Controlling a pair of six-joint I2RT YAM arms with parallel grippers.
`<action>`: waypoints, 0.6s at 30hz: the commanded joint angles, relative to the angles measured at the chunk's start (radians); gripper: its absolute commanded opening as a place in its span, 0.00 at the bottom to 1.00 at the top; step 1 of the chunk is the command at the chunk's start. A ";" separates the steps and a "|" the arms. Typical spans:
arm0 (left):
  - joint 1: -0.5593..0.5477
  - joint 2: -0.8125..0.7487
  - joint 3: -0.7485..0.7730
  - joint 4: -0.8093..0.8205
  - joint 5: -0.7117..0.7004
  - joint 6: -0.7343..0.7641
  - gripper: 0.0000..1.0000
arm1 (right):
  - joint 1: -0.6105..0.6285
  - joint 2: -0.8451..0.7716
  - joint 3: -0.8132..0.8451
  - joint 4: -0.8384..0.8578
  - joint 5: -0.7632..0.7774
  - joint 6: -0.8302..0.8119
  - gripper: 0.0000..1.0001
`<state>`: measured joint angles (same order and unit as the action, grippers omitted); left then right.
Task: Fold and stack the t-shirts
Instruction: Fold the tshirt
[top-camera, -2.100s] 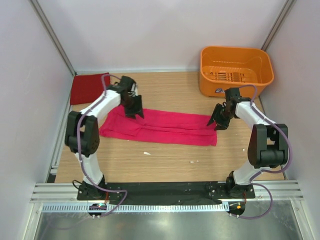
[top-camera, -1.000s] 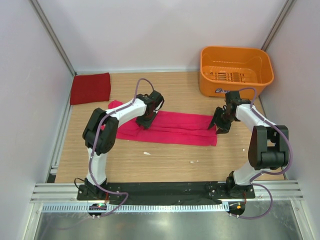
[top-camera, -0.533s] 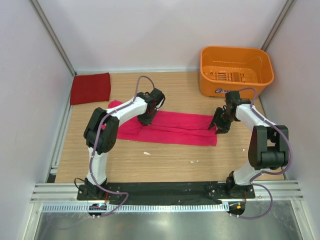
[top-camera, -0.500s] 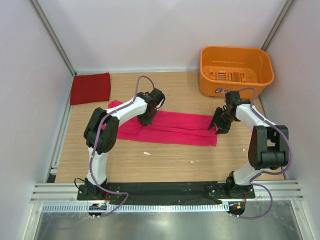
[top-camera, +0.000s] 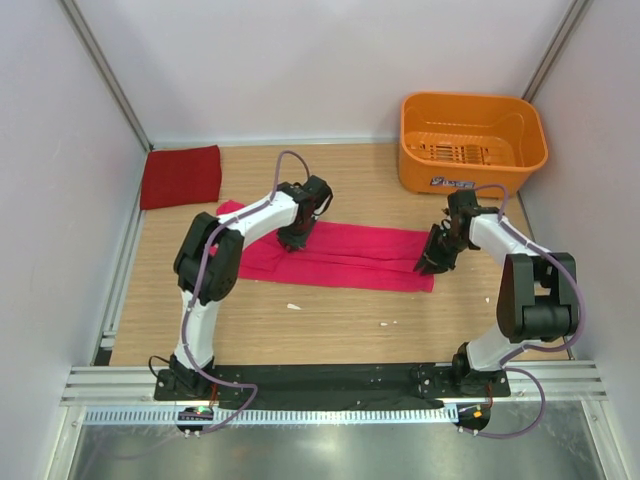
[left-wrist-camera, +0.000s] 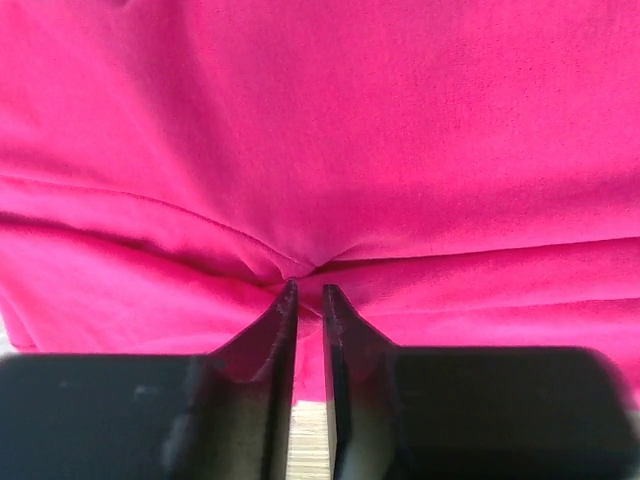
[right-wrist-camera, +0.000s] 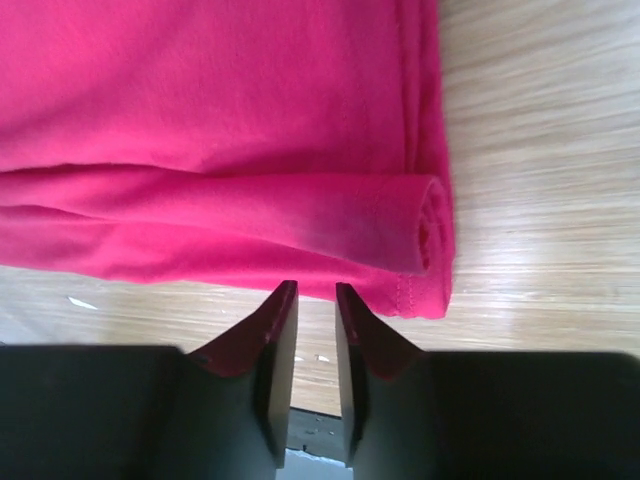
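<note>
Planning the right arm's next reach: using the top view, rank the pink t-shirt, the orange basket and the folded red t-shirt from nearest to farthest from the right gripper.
1. pink t-shirt: its right end lies at the right gripper.
2. orange basket: beyond it, back right corner.
3. folded red t-shirt: far across, back left corner.

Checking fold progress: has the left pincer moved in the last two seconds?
Yes. The left pincer turned and moved down toward the pink t-shirt.

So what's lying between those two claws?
Only the pink t-shirt, a long strip running from left claw to right claw; the top view shows it.
</note>
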<state>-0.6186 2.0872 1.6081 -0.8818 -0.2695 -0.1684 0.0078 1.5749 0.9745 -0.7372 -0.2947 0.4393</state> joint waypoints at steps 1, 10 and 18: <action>0.007 -0.081 0.012 -0.031 -0.008 -0.014 0.23 | 0.044 -0.035 -0.022 0.015 -0.026 -0.027 0.26; -0.023 -0.141 0.012 -0.026 0.251 -0.025 0.13 | 0.069 0.063 0.021 0.107 0.040 -0.010 0.20; -0.040 -0.142 -0.020 -0.014 0.355 -0.028 0.13 | 0.067 0.138 0.119 0.125 0.103 -0.001 0.22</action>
<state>-0.6533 1.9789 1.5959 -0.9131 0.0063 -0.1974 0.0765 1.7031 1.0382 -0.6464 -0.2363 0.4324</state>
